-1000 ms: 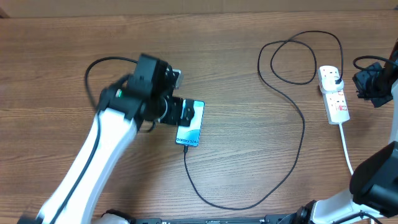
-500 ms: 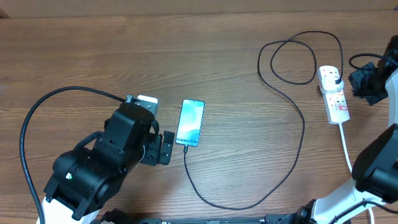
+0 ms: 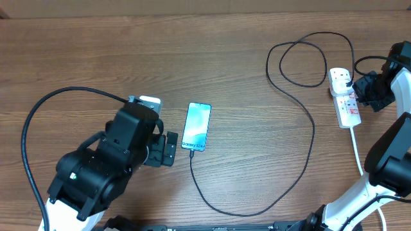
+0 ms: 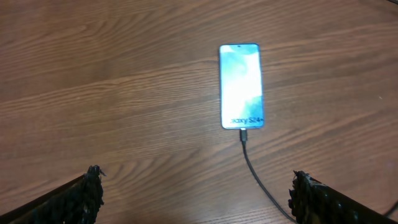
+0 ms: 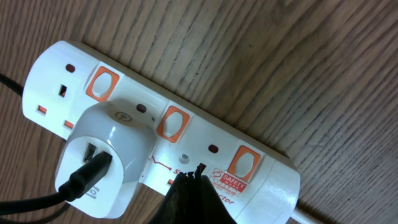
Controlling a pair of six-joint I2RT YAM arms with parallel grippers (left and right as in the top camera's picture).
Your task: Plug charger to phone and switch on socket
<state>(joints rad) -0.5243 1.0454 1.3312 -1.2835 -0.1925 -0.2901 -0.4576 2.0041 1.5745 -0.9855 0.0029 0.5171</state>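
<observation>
socket point(image 5: 124, 68) lies directly under the right gripper point(image 5: 191, 182), whose fingers are pressed together into one dark tip. the tip hangs at the strip's face just below the middle orange-red switch point(image 5: 173, 122), beside the white adapter point(image 5: 102, 158) that takes the black charger point(image 3: 314, 128) lead. whether the tip touches the plastic i cannot tell. a second ago this gripper stood off to the strip's right, and it has since closed in, so the switching step looks to be the one in hand. on the other side, the left gripper point(image 3: 168, 149) has its fingers spread wide on nothing. it was at the phone point(image 3: 196, 126) a second ago and has drawn back to just beside its lower left. the phone lies alone mid-table, screen lit, with the connector seated in its bottom edge, so the plugging seems done. the screen reads "galaxy s24", and a red badge on the strip reads "safety". the smaller print beneath is too fine to make out.
</observation>
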